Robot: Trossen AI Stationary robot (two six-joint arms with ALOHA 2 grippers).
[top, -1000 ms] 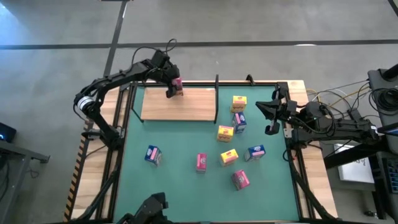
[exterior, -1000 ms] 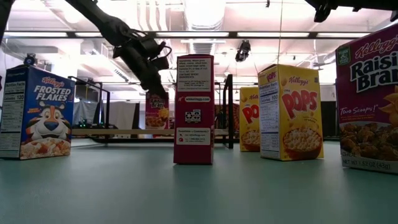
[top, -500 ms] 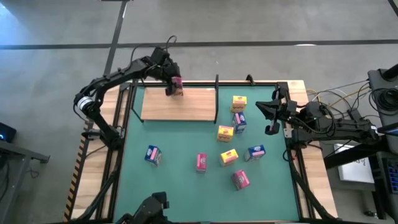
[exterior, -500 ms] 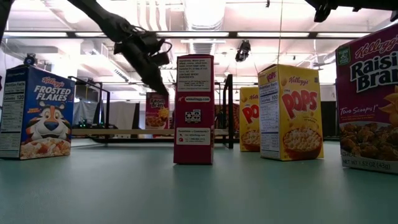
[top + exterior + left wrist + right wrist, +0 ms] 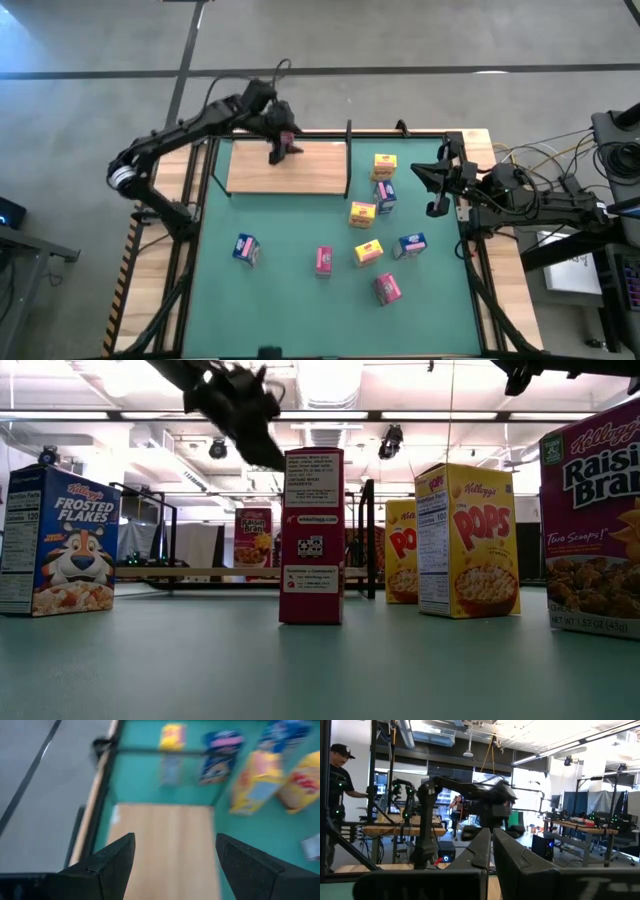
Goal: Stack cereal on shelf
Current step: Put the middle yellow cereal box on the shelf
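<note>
my left end effector (image 5: 277, 152) hangs open and empty above the shelf (image 5: 300, 172), where one pink cereal box (image 5: 253, 537) stands; my right end effector (image 5: 436, 190), closed, waits beside the shelf.

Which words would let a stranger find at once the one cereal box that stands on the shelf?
Start at the light-wood shelf, which lies at the far left of the green mat. Near its far edge, close by the left gripper, stands a single pink cereal box. It is the only box on the wood; every other box stands on the mat.
</note>
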